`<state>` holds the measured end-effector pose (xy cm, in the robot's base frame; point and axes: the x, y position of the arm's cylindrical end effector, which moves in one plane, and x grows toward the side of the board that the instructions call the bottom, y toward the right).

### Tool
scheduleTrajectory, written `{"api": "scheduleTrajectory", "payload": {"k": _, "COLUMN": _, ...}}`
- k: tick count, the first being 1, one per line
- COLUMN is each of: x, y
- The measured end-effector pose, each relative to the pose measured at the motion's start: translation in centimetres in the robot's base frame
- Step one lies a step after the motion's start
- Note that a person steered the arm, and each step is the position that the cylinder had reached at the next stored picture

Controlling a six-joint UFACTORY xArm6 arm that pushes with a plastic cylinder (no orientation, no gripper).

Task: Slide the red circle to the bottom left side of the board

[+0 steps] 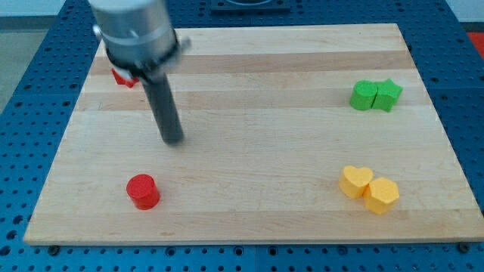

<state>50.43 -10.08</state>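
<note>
The red circle (142, 190) is a short red cylinder standing on the wooden board (249, 136) near the view's bottom left. My tip (174, 140) is the lower end of the dark rod, above and a little right of the red circle, with a clear gap between them. A second red block (123, 77) sits at the top left, mostly hidden behind the arm's grey body, so its shape cannot be made out.
Two green blocks (375, 95) touch each other at the right, near the top. A yellow heart (355, 181) and a yellow hexagon (383, 195) touch at the bottom right. Blue perforated table surrounds the board.
</note>
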Motion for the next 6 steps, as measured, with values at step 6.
{"api": "scheduleTrajectory", "payload": {"k": 6, "x": 1.8, "y": -10.1}}
